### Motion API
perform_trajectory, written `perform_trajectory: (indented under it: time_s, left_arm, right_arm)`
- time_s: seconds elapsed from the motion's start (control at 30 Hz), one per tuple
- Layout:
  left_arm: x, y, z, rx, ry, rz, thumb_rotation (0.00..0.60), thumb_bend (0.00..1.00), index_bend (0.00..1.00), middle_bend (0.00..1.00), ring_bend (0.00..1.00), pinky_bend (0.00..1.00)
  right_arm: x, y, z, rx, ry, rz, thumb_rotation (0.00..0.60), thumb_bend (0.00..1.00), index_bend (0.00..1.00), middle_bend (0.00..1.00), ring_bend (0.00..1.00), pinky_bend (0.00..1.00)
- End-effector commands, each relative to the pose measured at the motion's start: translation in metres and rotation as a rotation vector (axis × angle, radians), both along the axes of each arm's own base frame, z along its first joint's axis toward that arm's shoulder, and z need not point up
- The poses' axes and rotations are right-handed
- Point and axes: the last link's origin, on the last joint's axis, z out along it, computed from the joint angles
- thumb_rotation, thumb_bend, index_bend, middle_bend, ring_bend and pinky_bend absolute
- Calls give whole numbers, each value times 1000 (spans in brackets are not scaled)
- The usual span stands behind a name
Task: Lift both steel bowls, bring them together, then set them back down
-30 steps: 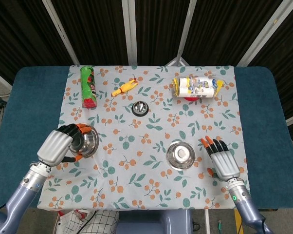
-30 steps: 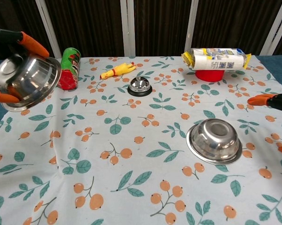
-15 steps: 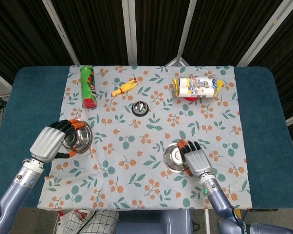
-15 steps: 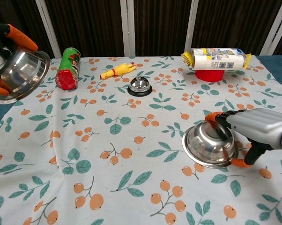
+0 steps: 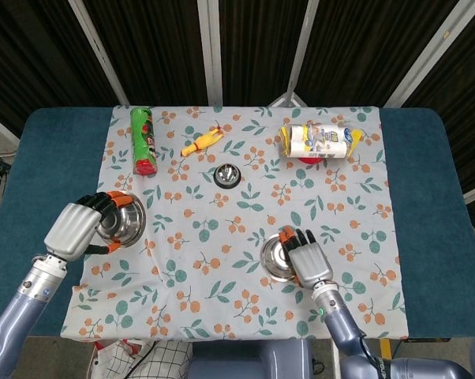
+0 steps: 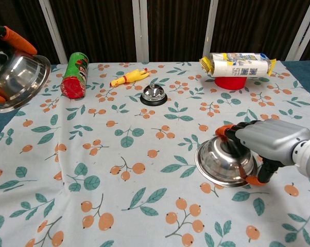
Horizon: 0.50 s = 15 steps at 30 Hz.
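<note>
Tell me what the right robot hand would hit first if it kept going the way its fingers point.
Beyond the steel bowl that the right robot hand already touches, the cloth toward the table's left-hand side looks free; depth is hard to judge.

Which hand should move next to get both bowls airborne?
Right. The left hand already holds its steel bowl tilted, clear of the cloth. The right hand touches the other bowl, which looks barely off the tablecloth, if at all.
</note>
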Motion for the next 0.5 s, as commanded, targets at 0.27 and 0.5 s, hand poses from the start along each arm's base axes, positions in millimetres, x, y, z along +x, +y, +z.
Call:
perform_trajectory:
  time_s: [0.27,0.5]
  left_arm:
    - [0,1,-2,-2,2,2,600,581,628,660,527,755]
    - [0,2,-3,-4,4,4,600,581,627,659,527,755]
  right_arm:
    - [11,1,0,-1,-5,31,600,332,0,0,0,123]
    - [24,2,2,-3,-8,66,600,332,0,0,0,141]
